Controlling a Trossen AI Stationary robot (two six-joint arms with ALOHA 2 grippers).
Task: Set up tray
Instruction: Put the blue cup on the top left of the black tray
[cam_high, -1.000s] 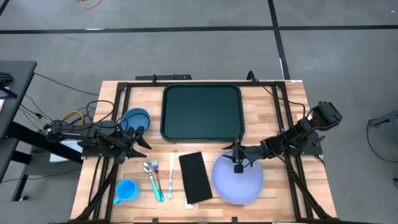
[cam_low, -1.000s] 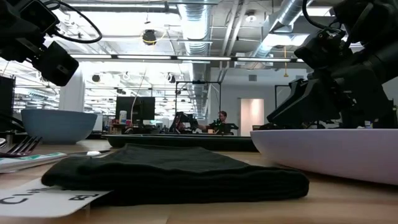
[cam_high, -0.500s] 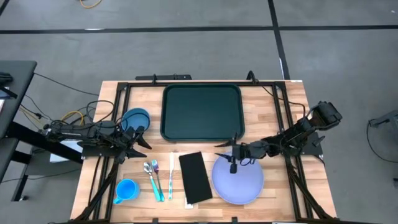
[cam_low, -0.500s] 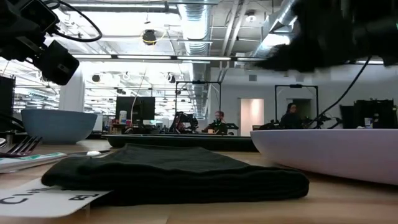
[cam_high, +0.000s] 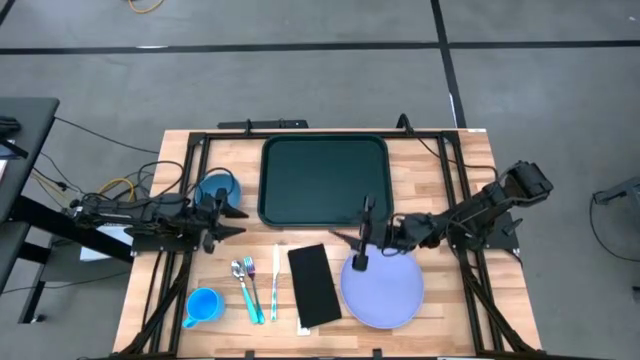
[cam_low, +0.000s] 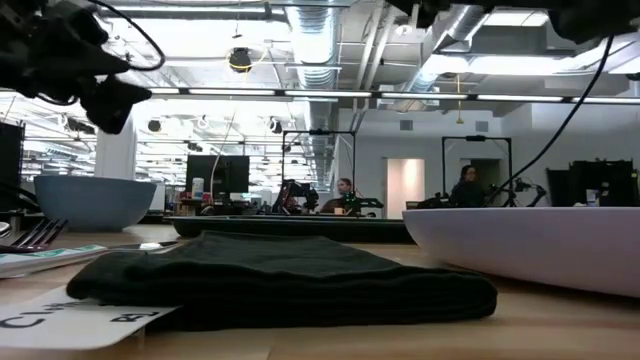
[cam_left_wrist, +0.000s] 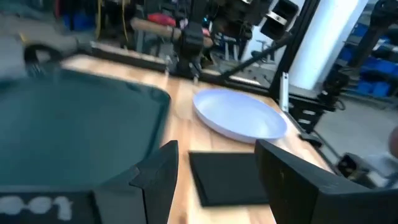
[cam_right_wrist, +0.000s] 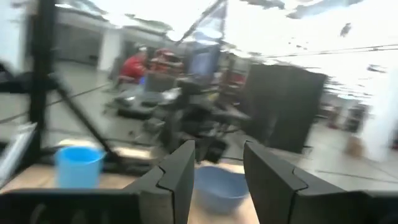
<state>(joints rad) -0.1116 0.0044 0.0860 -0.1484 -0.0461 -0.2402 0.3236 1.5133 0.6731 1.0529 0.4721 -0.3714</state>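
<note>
The right gripper (cam_high: 362, 232) hangs in the air with its fingers partly apart and nothing between them. It sits over the far left rim of the lavender plate (cam_high: 383, 290), and the near right corner of the tray (cam_high: 325, 180) lies just beside it, on its right side. The dark green tray rests flat on the table (cam_high: 440, 190) at the far middle, and nothing lies in it. The black napkin (cam_high: 313, 285) lies to the near left of this gripper, beside the plate.

The left gripper (cam_high: 238, 211) hovers with its fingers half open and nothing in them, pointing toward the tray, whose left edge lies just to its right. The blue bowl (cam_high: 213, 186) sits close by it, partly under the arm. Nearer than this gripper lie the cutlery (cam_high: 250, 285) and, further left, the blue cup (cam_high: 203, 304). From the left wrist camera, the tray fills the left side, with the napkin just past the fingers (cam_left_wrist: 155, 174) and the plate beyond.
</note>
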